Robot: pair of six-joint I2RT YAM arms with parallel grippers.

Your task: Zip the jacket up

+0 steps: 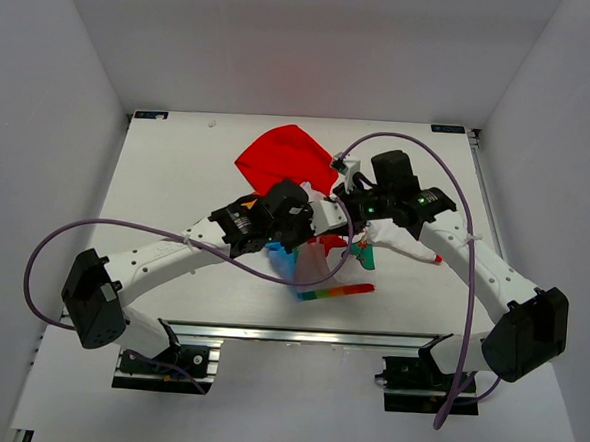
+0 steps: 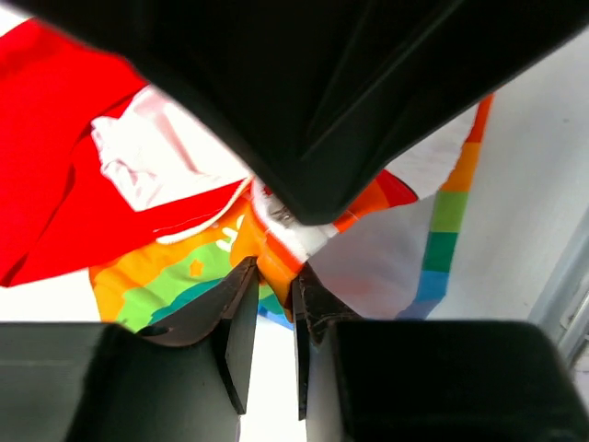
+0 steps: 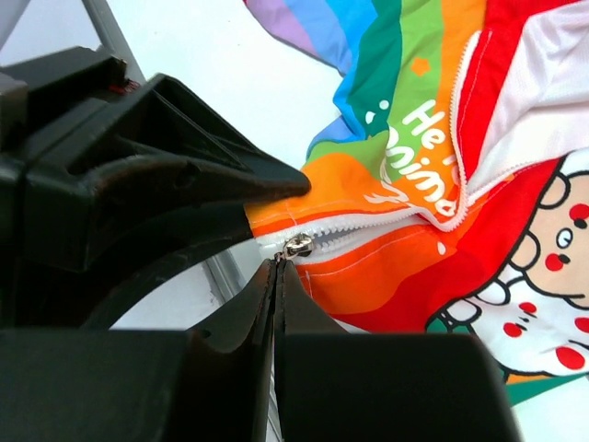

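Zipping is barely started: slider [image 3: 297, 246] parked at hem [image 3: 269, 219] of jacket [image 3: 414, 295], teeth unjoined; hem is clamped by left gripper [image 2: 274, 276], right gripper [image 3: 278, 269] is closed beside slider.

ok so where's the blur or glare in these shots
Top view: even light, no glare, jacket sharp but small. Left wrist view: top of frame dark and blurred, fabric beyond sharper. Right wrist view: zipper pull in focus with a small glint, near black parts soft.
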